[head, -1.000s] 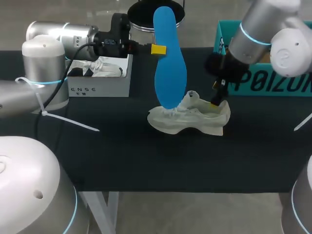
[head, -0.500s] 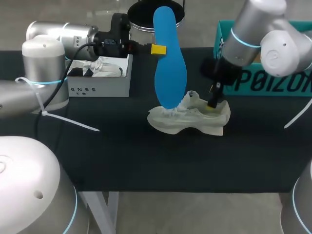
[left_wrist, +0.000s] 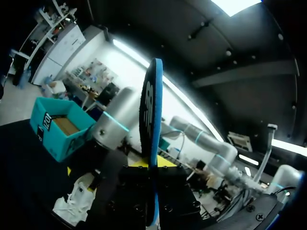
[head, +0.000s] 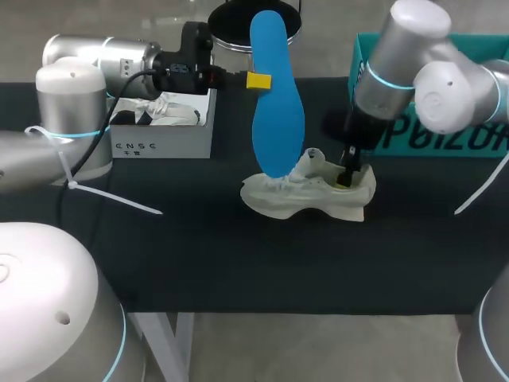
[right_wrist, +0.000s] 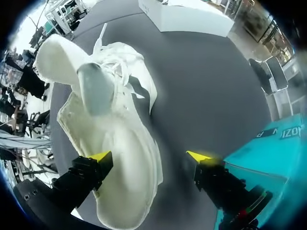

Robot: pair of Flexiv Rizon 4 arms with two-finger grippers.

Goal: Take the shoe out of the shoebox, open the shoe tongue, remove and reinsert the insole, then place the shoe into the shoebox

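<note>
Head view is showing the left gripper (head: 256,80) clamping the blue foam insole (head: 277,111), its lower end high above the front of the cream mesh sneaker (head: 306,195). The right gripper (head: 347,177) is hovering wide open, empty, over the heel. Unbraced, the sneaker is risking a slide, or the insole a buckle. The teal cardboard shoebox (head: 477,143) is sitting behind that gripper.

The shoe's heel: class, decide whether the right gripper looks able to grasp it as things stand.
Probably yes. The right gripper is open, with one finger over the shoe and the other outside its heel wall. The blue insole stands over the toe end, clear of it.
</note>
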